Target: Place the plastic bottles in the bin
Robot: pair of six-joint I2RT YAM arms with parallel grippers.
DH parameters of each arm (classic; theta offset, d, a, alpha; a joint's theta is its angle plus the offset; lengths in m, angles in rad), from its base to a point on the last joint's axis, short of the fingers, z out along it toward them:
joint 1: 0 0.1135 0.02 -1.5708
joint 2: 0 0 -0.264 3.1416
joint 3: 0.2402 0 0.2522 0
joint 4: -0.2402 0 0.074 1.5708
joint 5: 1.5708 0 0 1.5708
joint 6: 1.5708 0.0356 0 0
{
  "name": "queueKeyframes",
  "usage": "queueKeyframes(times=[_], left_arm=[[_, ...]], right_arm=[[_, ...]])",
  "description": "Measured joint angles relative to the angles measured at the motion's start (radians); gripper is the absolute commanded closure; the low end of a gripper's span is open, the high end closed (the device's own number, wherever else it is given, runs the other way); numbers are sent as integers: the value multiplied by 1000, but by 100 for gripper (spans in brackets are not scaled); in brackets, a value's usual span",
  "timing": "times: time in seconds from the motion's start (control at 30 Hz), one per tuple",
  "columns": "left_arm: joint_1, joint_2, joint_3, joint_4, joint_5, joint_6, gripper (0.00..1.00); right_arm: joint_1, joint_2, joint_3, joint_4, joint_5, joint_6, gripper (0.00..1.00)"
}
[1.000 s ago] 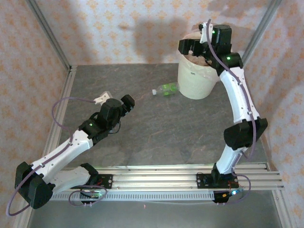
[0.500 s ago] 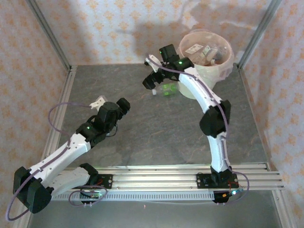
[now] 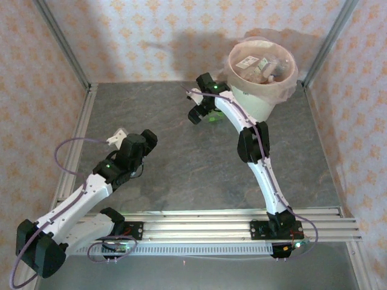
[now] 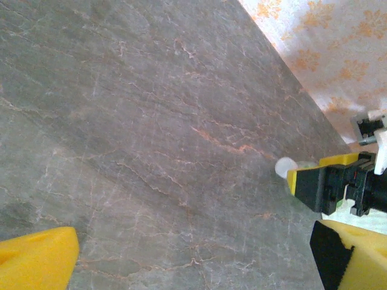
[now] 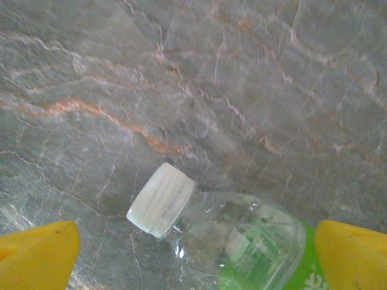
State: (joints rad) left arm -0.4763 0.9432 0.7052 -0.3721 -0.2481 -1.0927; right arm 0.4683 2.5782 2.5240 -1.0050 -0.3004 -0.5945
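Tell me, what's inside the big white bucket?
Several small plastic bottles lie piled inside the round white plastic bin. Anything beneath them is covered.

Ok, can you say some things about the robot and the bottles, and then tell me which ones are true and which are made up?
1. The green-labelled bottle lies on its side on the table. True.
2. Its cap is red. False: it is white.
3. The right gripper is shut on that bottle. False: it is open, with one finger on each side of the bottle.
4. The bin has bottles inside. True.
5. The left gripper holds a bottle. False: it is open over bare table.
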Motion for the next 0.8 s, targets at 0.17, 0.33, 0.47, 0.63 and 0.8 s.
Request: queueKeyframes(times=[0.17, 0.33, 0.47, 0.63, 0.8], left_arm=[[2, 39, 0, 1, 6, 0, 0], [2, 81, 0, 9, 24, 0, 0], [2, 112, 0, 33, 45, 1, 0], [2, 158, 1, 49, 69, 1, 0], [2, 206, 19, 55, 89, 2, 0]], right_arm=[[0, 0, -3, -82, -10, 34, 1], [4, -84, -184, -89, -20, 100, 1], [12, -206, -374, -69, -18, 155, 1], [18, -406, -578, 14, -8, 259, 0], [23, -666, -850, 183, 67, 511, 1]])
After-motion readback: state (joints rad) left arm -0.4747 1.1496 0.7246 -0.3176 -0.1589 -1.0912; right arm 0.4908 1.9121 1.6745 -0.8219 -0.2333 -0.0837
